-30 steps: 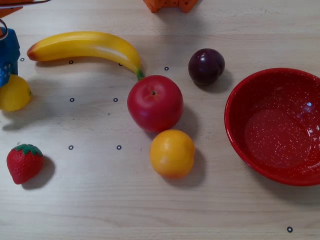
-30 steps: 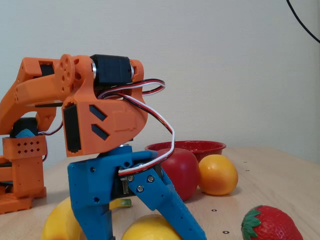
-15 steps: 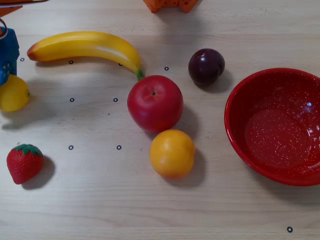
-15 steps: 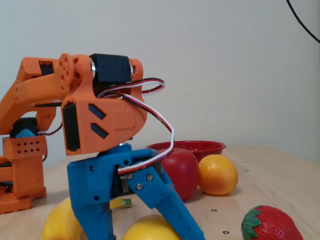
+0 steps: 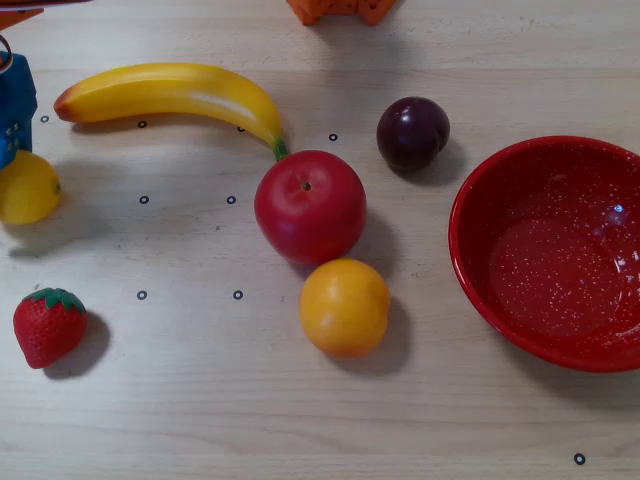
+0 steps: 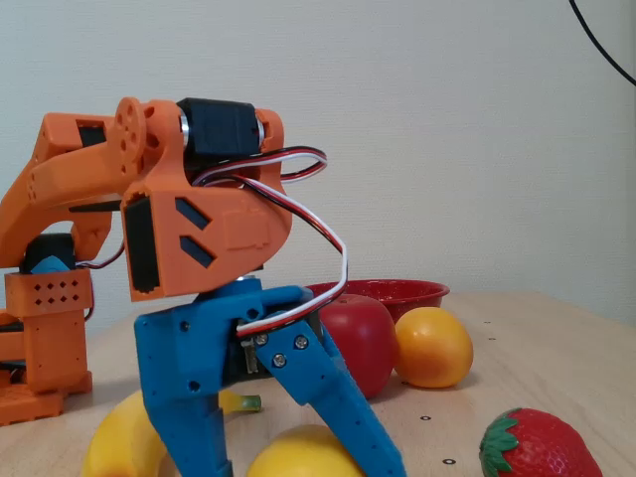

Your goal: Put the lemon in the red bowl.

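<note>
The lemon (image 5: 27, 187) lies at the far left edge of the table in the overhead view, just below the blue gripper (image 5: 9, 118), which is mostly cut off there. In the fixed view the gripper (image 6: 288, 467) stands spread over the lemon (image 6: 298, 455), one blue finger (image 6: 189, 417) on its left and the other on its right. The jaws are wide apart, with a gap showing on the left side, and the fingertips are cut off by the bottom edge. The red bowl (image 5: 470, 260) sits empty at the far right, well away from the gripper.
A banana (image 5: 170, 92), a red apple (image 5: 310, 206), an orange fruit (image 5: 345, 307) and a dark plum (image 5: 413, 132) lie between the lemon and the bowl. A strawberry (image 5: 49, 327) sits below the lemon. The arm's orange base (image 6: 45, 338) stands at the left.
The gripper and wrist have lifted and tilted slightly over the lemon. In the overhead view the lemon has shifted a few pixels to the left.
</note>
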`<state>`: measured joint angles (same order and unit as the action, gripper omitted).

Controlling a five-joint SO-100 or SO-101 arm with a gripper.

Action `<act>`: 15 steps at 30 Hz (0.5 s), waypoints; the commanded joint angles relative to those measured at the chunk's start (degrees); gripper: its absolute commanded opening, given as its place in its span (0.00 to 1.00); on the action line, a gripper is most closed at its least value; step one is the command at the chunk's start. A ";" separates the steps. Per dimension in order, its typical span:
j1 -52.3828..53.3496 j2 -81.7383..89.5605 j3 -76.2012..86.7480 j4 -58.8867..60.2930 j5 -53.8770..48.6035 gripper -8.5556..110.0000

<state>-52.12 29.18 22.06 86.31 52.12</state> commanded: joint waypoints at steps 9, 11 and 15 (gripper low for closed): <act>1.93 8.44 -6.94 8.17 -1.76 0.07; 2.72 11.60 -5.36 9.49 -3.08 0.07; 4.83 18.28 -1.67 12.04 -6.59 0.07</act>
<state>-50.89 33.13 22.24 97.47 48.34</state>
